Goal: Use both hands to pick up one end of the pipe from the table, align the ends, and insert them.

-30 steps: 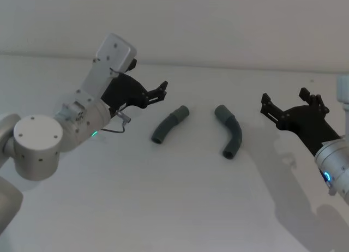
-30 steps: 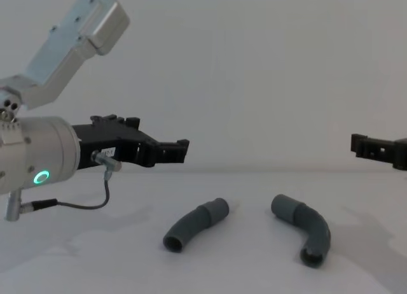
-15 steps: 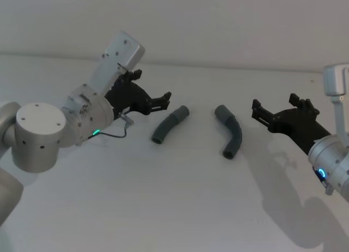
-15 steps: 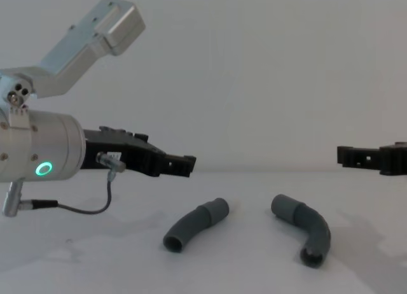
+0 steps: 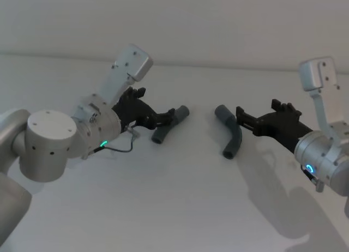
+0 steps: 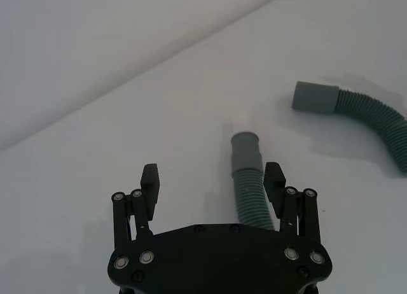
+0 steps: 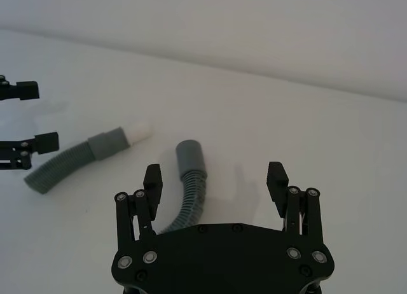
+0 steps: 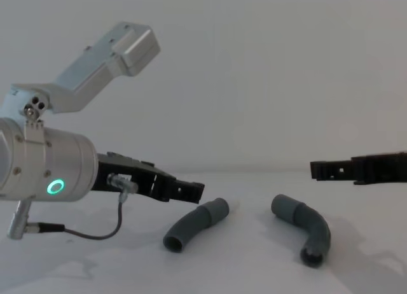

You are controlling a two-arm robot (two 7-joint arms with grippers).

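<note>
From the head view, the matte white counter [image 5: 174, 203] carries two short curved dark-grey hose pieces lying near each other but apart. The left tool [image 5: 165, 119], black and skeletal on a silver-grey cylindrical arm, reaches over the middle of the left pipe piece [image 5: 161, 135]. The right tool [image 5: 257, 113] comes in just beside the bend of the right pipe piece [image 5: 234, 135]. Both tools are released, fingers spread.

In the left wrist view, the left pipe piece's ribbed body runs out from under the black palm inside the open gap, close to one finger. It ends in a smooth, slightly wider cuff [image 6: 244, 151]. Whether that finger touches the hose cannot be told. The right pipe piece lies farther off, with its own smooth cuff turned this way.

In the right wrist view, the right pipe piece's ribbed body curves out from under the palm between the spread fingers, nearer one of them, ending in a plain grey cuff. Beyond it the left pipe piece shows a narrower white tip [image 7: 140, 130] sticking out of its cuff, pointing toward the right piece.

In the chest view, the left tool slopes down above the counter, with its tips just beside the left piece's raised cuff. A green ring light [image 8: 56, 186] glows on its wrist. The right tool hangs level, higher than the right piece.
</note>
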